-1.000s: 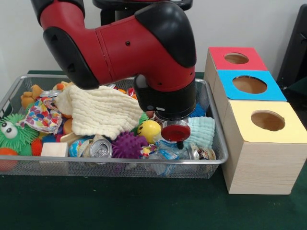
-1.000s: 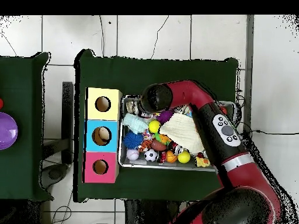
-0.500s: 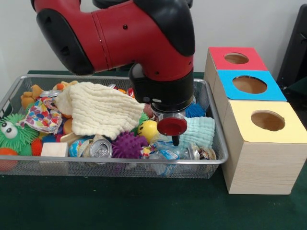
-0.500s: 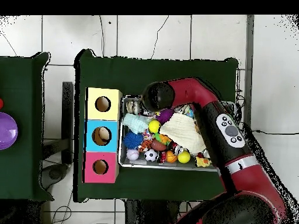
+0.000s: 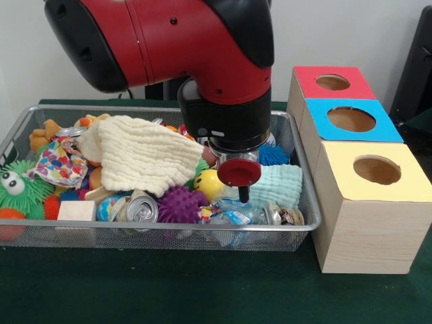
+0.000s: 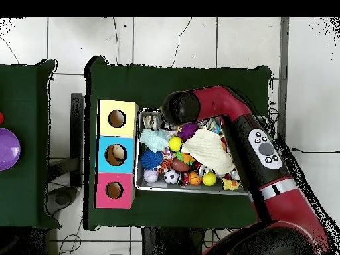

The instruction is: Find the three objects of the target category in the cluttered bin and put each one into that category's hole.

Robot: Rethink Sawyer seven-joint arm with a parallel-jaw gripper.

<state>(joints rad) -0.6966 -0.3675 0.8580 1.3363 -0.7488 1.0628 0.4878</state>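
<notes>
A wire mesh bin (image 5: 81, 234) holds a jumble of toys, cloths and cans. My gripper (image 5: 241, 193) hangs under the red and black arm, just above crumpled clear plastic (image 5: 236, 214), between a yellow smiley ball (image 5: 208, 182) and a mint cloth (image 5: 283, 183). Nothing hangs from it. A wooden box to the bin's right has a red hole (image 5: 333, 82), a blue hole (image 5: 351, 119) and a yellow hole (image 5: 376, 169). In the overhead view the arm's head (image 6: 179, 107) covers the gripper near the bin's top edge (image 6: 138, 149).
A big cream cloth (image 5: 145, 155) drapes over the bin's middle. Around it lie a purple spiky ball (image 5: 179, 202), a silver can (image 5: 140, 210), a wooden block (image 5: 75, 210), a green fuzzy toy (image 5: 17, 185), a patterned cloth (image 5: 57, 162) and a blue spiky ball (image 5: 273, 155).
The arm has risen and shifted a little left in the front view, lifting the gripper slightly off the clutter. The bin's contents have not moved.
</notes>
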